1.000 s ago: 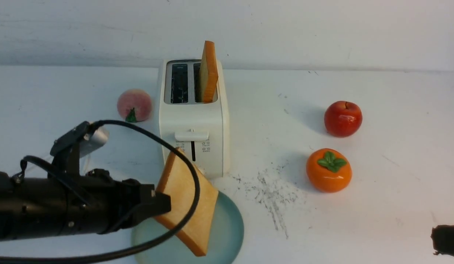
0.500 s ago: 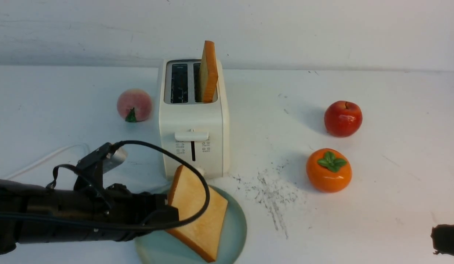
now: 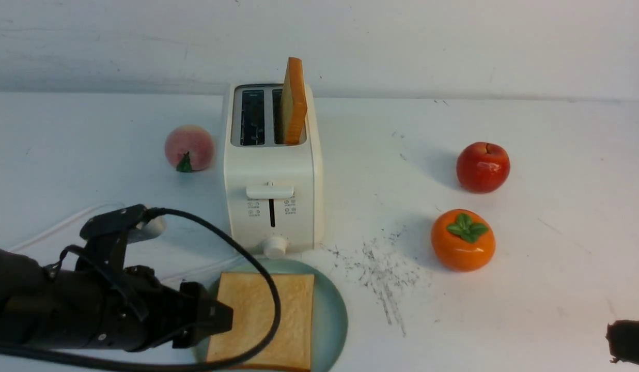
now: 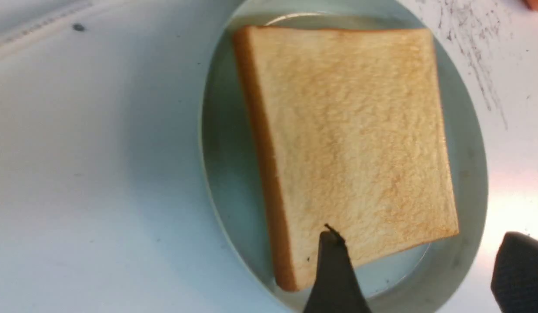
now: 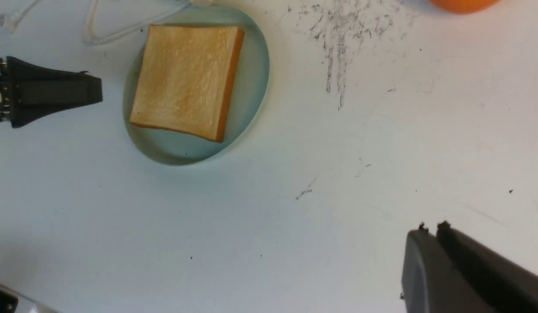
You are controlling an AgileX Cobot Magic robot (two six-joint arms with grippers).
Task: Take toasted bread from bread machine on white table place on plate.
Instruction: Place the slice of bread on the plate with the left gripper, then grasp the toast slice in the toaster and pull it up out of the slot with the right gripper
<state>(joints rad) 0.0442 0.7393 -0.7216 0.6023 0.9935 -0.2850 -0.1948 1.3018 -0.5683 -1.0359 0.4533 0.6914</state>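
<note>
Toast slice (image 3: 262,320) lies flat on the blue-green plate (image 3: 330,320) — left gripper (image 4: 421,265) spread wide beside it, right gripper (image 5: 429,237) closed — another slice (image 3: 293,103) upright in the toaster (image 3: 275,170).

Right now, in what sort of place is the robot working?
Perhaps a mock kitchen on a work table: a toaster with bread in one slot, a plate with another slice, and fruit such as the apple.
</note>
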